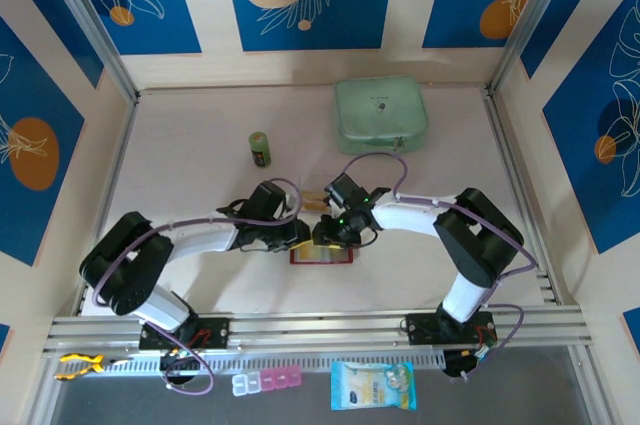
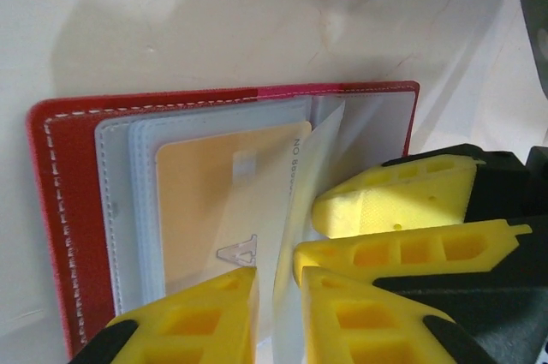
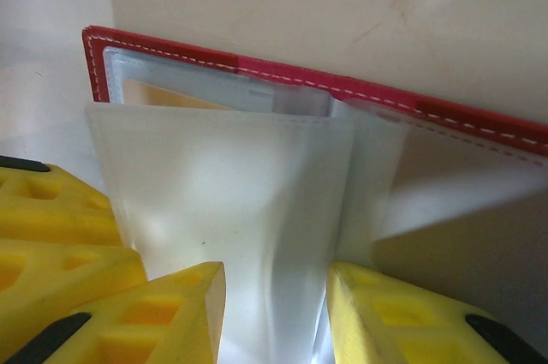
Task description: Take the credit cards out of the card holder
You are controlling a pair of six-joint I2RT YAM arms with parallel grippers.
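You see the card holder (image 2: 68, 210) in red leather-like material, faintly grained, edged with white thread stitching. Its inner pockets (image 3: 231, 201) are clear, glossy plastic film, cloudy where light catches them. Note the credit card (image 2: 214, 201) inside: smooth tan-orange plastic with a soft sheen. On your left end effector (image 2: 276, 304), the fingers (image 2: 197, 319) are matt yellow plastic with a fine grain. The table (image 2: 171, 21) is pale, matt and faintly scuffed; the mint green case (image 1: 380, 113) looks smooth, semi-glossy.
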